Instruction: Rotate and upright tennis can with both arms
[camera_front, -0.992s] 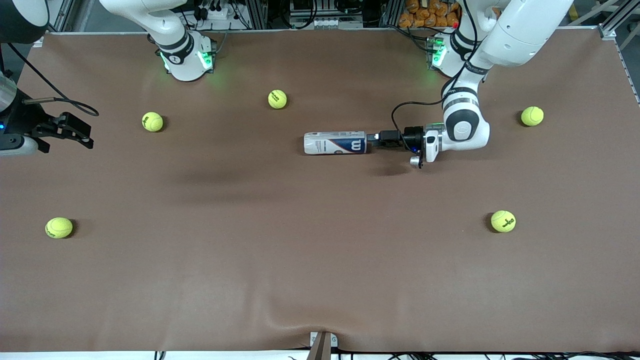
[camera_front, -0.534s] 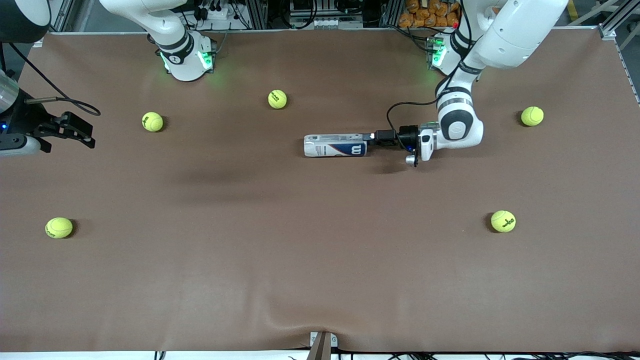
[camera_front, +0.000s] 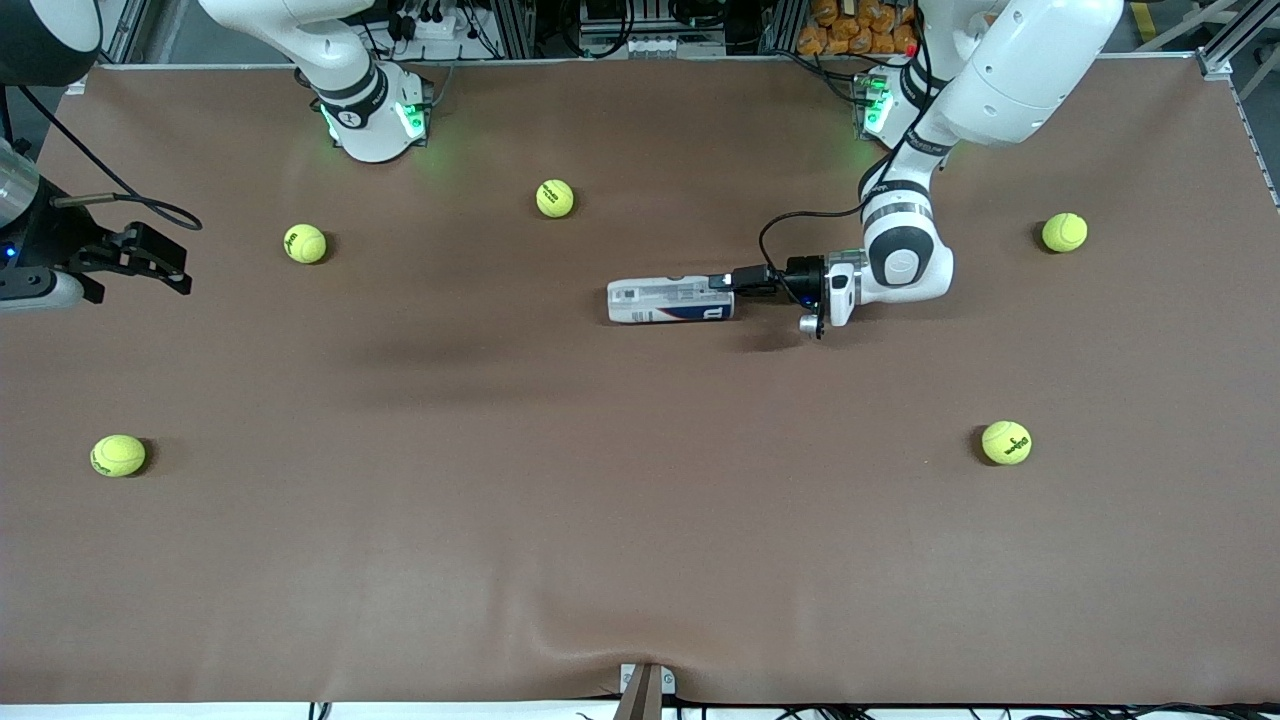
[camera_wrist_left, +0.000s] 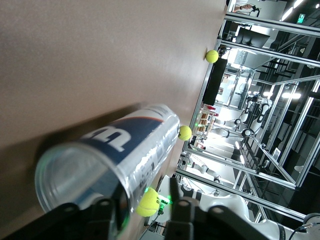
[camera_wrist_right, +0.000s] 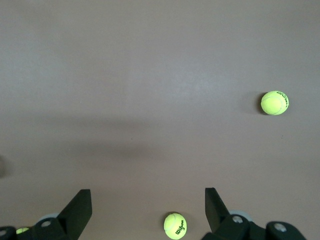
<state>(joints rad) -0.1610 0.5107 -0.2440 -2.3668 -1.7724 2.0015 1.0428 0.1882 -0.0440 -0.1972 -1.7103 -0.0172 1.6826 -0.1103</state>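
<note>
The tennis can (camera_front: 670, 300) lies on its side near the table's middle, its open silvery end toward the left arm's end. My left gripper (camera_front: 722, 282) is level with that end, closing. In the left wrist view the can (camera_wrist_left: 120, 150) fills the foreground. My left gripper (camera_wrist_left: 141, 212) straddles the can's rim wall there, one finger at the mouth and one outside it. My right gripper (camera_front: 150, 265) hangs open and empty over the right arm's end of the table, and the arm waits. It shows open in the right wrist view (camera_wrist_right: 147, 210) too.
Several yellow-green tennis balls lie scattered on the brown table (camera_front: 640, 520): one (camera_front: 555, 198) near the arm bases, one (camera_front: 305, 243) near the right gripper, one (camera_front: 1064, 232) at the left arm's end. Two more (camera_front: 118, 455) (camera_front: 1006, 442) lie nearer the front camera.
My left gripper has slid toward the right arm's end onto the can's open end. The can has rolled slightly nearer the front camera, its label turning. The right arm has barely moved.
</note>
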